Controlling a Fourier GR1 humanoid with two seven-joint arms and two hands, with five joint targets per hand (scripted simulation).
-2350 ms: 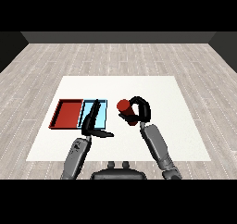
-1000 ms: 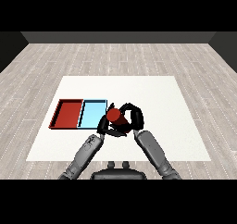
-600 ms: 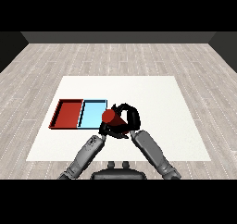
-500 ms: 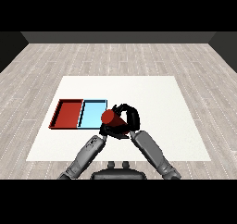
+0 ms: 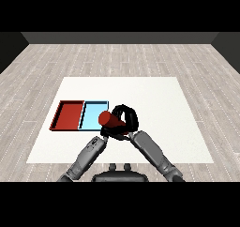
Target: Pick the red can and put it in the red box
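Note:
The red can [image 5: 110, 120] is tilted on its side in the air, its top pointing left, just off the near right corner of the light blue tray [image 5: 93, 115]. My right hand [image 5: 126, 121] is curled round it. The red tray [image 5: 70, 115] lies to the left of the blue one, with nothing in it. My left hand [image 5: 105, 132] sits low, right under the can and mostly hidden by it; I cannot tell how its fingers stand.
Both trays lie side by side on the left half of the white table [image 5: 159, 109]. My two forearms cross the table's near edge on either side of the middle.
My right hand has carried the can leftwards from the table's middle right towards the trays and tipped it over. The left hand has moved right, from over the blue tray to under the can.

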